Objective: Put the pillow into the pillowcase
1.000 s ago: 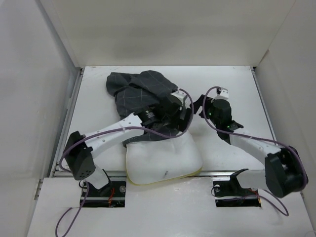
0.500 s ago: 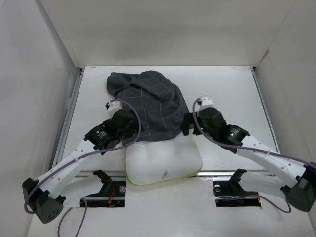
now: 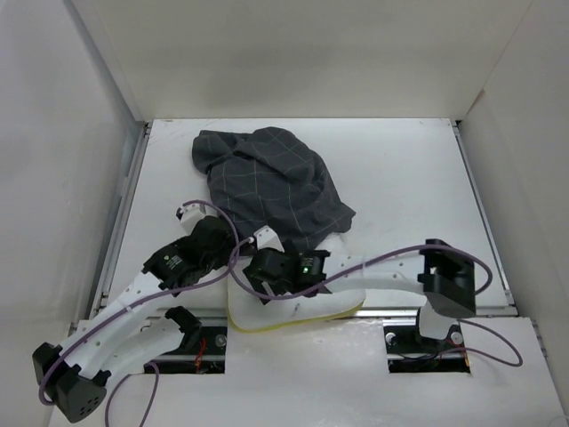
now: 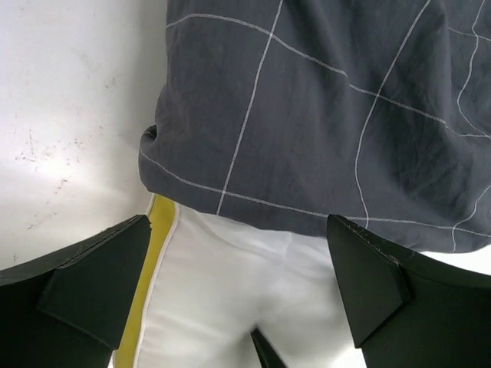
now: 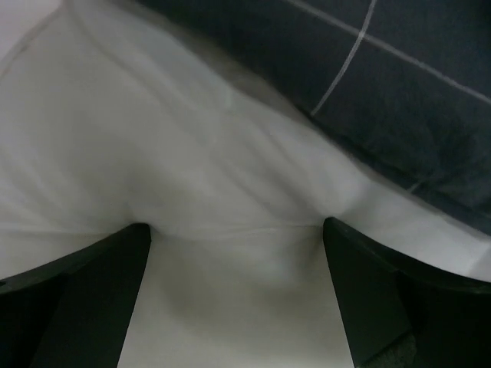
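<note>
The dark grey checked pillowcase [image 3: 267, 182] lies crumpled at the back centre, its near hem over the far end of the white pillow [image 3: 298, 313]. The pillow's yellow edge shows at the table's front. My left gripper [image 3: 228, 260] is open at the pillow's left far corner. In the left wrist view the gripper [image 4: 238, 230] straddles the pillow [image 4: 222, 284] just below the pillowcase hem [image 4: 307, 153]. My right gripper [image 3: 249, 277] reaches across the pillow from the right. In the right wrist view it [image 5: 234, 230] is open, its fingertips [image 5: 115, 261] pressed into the pillow [image 5: 153, 138]. The pillowcase [image 5: 399, 115] is at the upper right.
White walls [image 3: 80, 133] enclose the white table [image 3: 409, 178] on the left, back and right. The right arm's elbow [image 3: 449, 276] stands at the front right. A metal rail [image 3: 444, 311] runs along the front edge.
My right arm has swung left and towards the front across the pillow, its gripper now on the pillow's left part. My left gripper has drawn slightly nearer. The pillowcase lies let go.
</note>
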Motion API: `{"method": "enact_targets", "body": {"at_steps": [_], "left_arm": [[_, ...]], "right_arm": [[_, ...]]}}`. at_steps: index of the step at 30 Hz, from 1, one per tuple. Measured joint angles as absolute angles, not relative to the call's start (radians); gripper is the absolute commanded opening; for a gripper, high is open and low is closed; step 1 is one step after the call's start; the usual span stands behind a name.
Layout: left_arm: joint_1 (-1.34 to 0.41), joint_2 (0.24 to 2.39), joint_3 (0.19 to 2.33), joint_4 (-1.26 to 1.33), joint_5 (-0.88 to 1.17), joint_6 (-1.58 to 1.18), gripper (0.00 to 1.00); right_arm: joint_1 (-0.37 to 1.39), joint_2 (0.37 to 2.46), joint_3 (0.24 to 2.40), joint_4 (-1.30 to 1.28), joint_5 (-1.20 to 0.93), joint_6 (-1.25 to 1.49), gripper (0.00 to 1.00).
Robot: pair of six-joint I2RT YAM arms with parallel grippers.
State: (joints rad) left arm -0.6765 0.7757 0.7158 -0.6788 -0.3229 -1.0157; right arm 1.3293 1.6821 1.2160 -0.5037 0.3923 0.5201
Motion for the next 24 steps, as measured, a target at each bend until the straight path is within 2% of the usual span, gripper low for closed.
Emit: {"method": "enact_targets", "body": {"at_steps": [3, 4, 5, 6, 7, 11, 17, 21, 24], "left_arm": [[-0.676, 0.784, 0.719, -0.682, -0.331, -1.023, 1.00], [-0.676, 0.785, 0.722, -0.682, -0.333, -1.028, 1.00], [-0.676, 0.785, 0.724, -0.682, -0.337, -1.030, 1.00], [-0.676, 0.785, 0.727, -0.685, -0.343, -1.032, 1.00], [-0.676, 0.785, 0.731, -0.686, -0.347, -1.033, 1.00], [-0.676, 0.788, 0.753, -0.684, -0.357, -1.032, 1.00], [-0.676, 0.789, 0.750, -0.603, -0.335, -0.986, 1.00], [-0.676, 0.804, 0.704, -0.441, -0.269, -0.899, 1.00], [-0.686, 0.852, 0.662, -0.307, -0.218, -0.833, 1.00]], "right_arm": [[1.299, 1.771, 1.261, -0.521, 0.414, 0.590, 0.97], [1.287, 1.784, 1.272, -0.520, 0.414, 0.604, 0.87], [1.277, 1.793, 1.277, -0.516, 0.415, 0.614, 0.68], [1.265, 1.799, 1.279, -0.511, 0.416, 0.624, 0.15], [1.250, 1.803, 1.279, -0.506, 0.418, 0.627, 0.00], [1.150, 1.750, 1.206, -0.428, 0.397, 0.643, 0.00], [0.879, 1.412, 1.037, -0.389, 0.284, 0.499, 0.00], [0.751, 1.277, 1.068, -0.388, 0.185, 0.409, 0.00], [0.712, 1.264, 1.134, -0.395, 0.126, 0.368, 0.00]]}}
